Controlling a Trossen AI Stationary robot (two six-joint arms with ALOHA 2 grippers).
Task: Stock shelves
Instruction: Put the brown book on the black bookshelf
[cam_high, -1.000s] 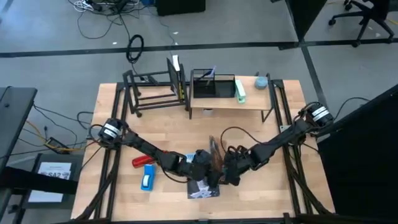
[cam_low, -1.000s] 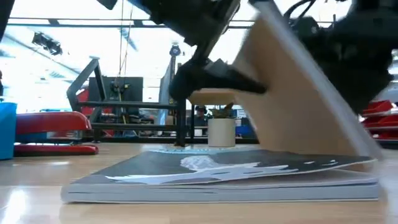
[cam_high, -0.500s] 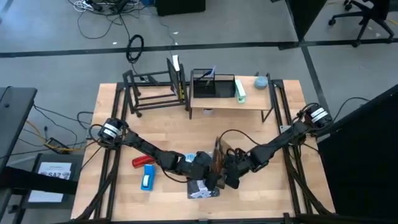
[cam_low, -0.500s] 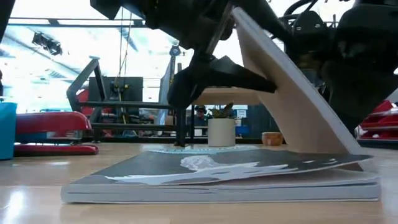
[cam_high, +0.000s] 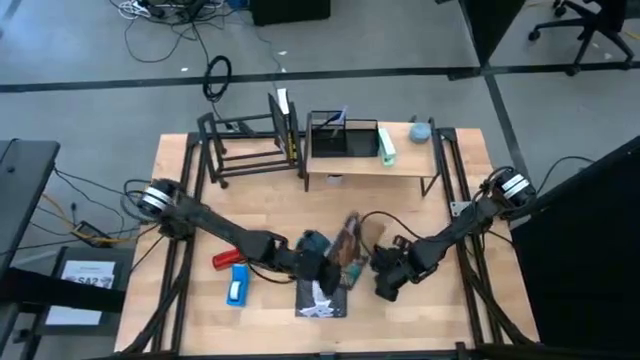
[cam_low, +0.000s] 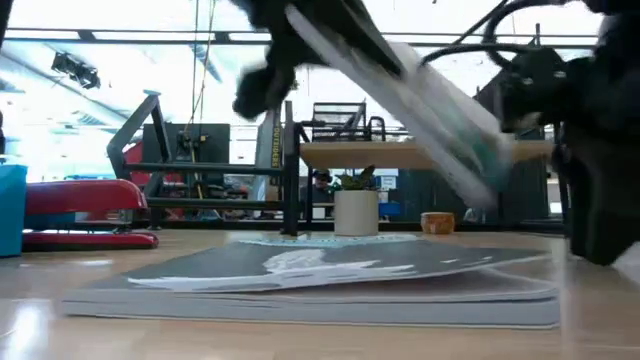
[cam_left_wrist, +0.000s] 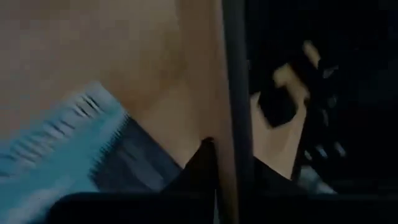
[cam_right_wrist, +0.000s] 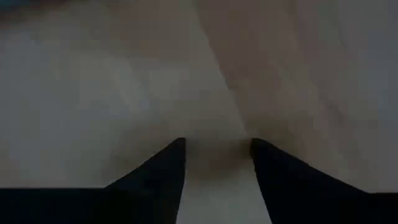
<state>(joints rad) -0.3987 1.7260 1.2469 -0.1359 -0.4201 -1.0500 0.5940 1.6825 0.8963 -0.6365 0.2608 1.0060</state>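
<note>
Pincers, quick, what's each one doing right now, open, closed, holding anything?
Left pincer: closed on the lifted book, tilted in the air above the book lying flat.
Right pincer: open, holding nothing, off to the right of the lifted book.

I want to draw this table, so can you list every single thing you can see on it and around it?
Lifted book: one, brown cover, tilted above the table middle.
Flat book: one, dark grey, near front edge.
Stapler: one, red, front left.
Blue box: one, beside stapler.
Black rack: one, back left.
Wood shelf: one, light top, back middle, carrying a mesh tray.
Left gripper: shut on lifted book.
Right gripper: open, empty, right of books.
</note>
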